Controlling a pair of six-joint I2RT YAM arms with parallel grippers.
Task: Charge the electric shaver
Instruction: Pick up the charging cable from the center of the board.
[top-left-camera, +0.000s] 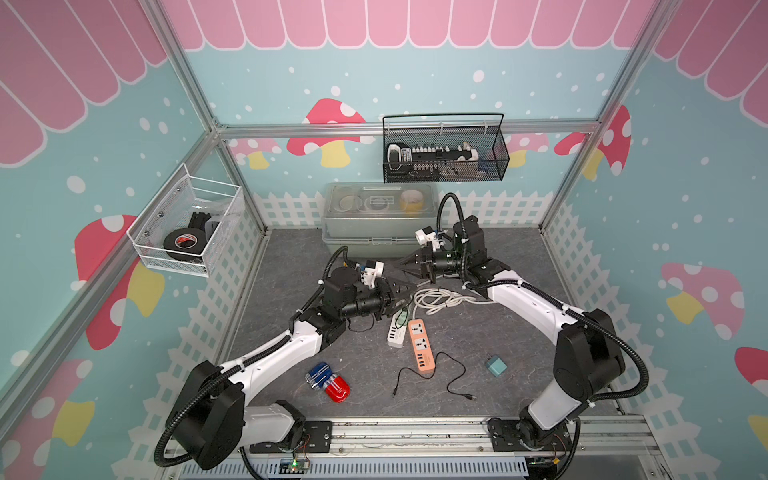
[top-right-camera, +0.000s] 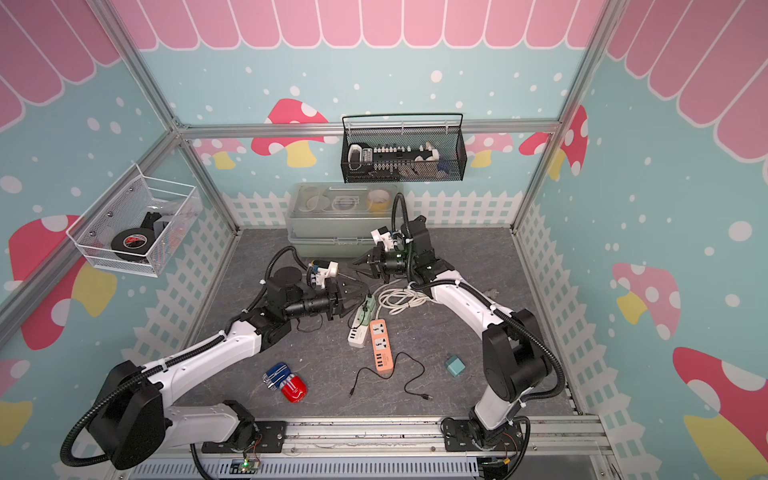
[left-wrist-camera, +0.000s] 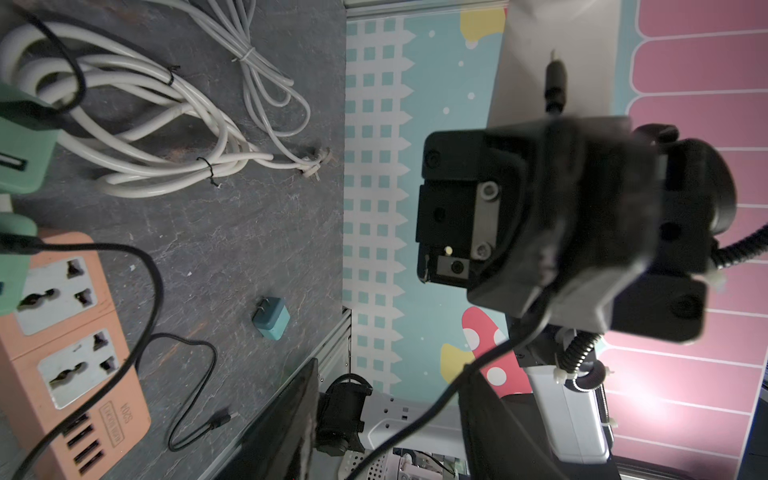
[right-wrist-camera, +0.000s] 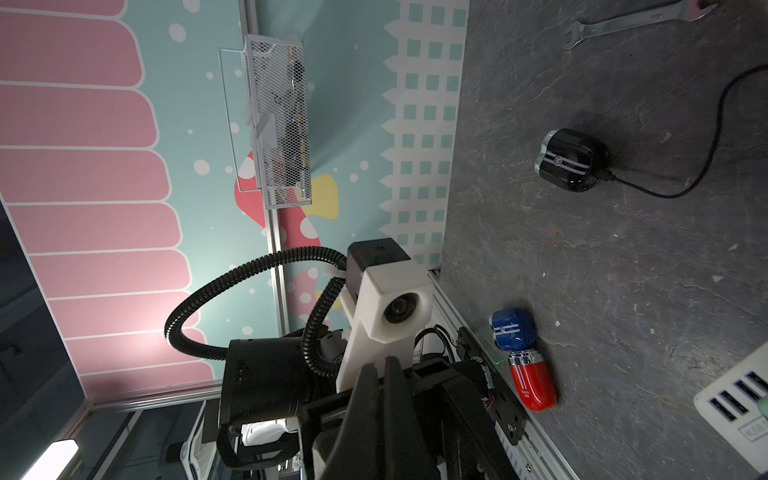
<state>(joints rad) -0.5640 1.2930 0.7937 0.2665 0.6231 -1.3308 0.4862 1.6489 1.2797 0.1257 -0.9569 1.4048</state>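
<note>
Looking through the right wrist camera, I find the black shaver (right-wrist-camera: 571, 161) lying on its side on the counter (right-wrist-camera: 623, 270), out ahead of the right gripper (right-wrist-camera: 380, 370) and well apart from it. It is short and rounded, glossy black, with white stripes running over its back, a small round badge set in them and a bright chrome band at one end. A thin black cable (right-wrist-camera: 665, 195) is plugged into the end away from the chrome. Farther from that gripper, by the front rail, a blue shaver (right-wrist-camera: 511, 330) and a red shaver (right-wrist-camera: 534, 384) of the same shape lie touching end to end.

The right gripper's jaws are pressed together. In the left wrist view a black plug (left-wrist-camera: 555, 79) sticks out past it, and I cannot tell whether the jaws pinch its cable. The left gripper (top-left-camera: 409, 291) faces the right one, tips near each other, its jaws standing apart. The plug's cable runs between its fingers (left-wrist-camera: 291, 428), and I see no grip on it. Just beside the left gripper lies the green-and-white power strip (top-left-camera: 397, 328), with the orange strip (top-left-camera: 422, 347) next to it. In both top views the left arm hides the black shaver.
</note>
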